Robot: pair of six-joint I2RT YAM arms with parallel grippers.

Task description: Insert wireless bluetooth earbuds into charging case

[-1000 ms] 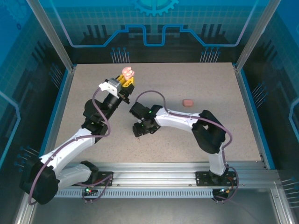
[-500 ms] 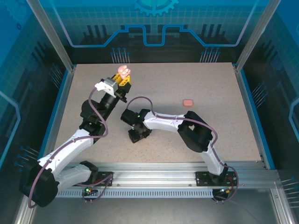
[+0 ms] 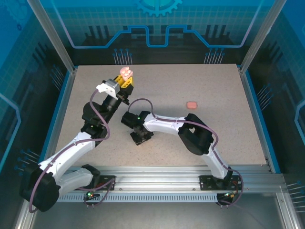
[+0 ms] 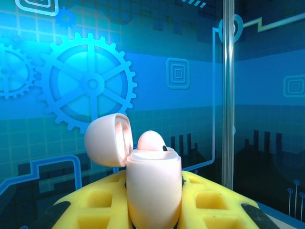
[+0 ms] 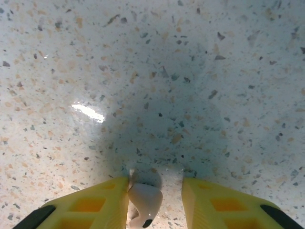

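A pale, stemmed earbud [image 5: 145,202] lies on the speckled table [image 3: 214,81], left of its middle and somewhat toward the near edge. The right gripper [image 5: 156,187] is lowered over it, with its 2 yellow fingers [image 5: 95,205] on either side. One finger touches the earbud and the other stands clear with a gap, so this gripper is released and not yet clamped.

Near the far edge, left of the middle, the left gripper [image 3: 125,81] is clenched on a pink charging case [image 4: 153,186]. The case stands upright between its yellow pads. Its lid [image 4: 107,138] is swung open to the side, and 1 salmon-pink earbud [image 4: 150,140] pokes up from the case's mouth.

A second pink case [image 3: 192,104] lies on the table right of the middle, well apart from both arms.
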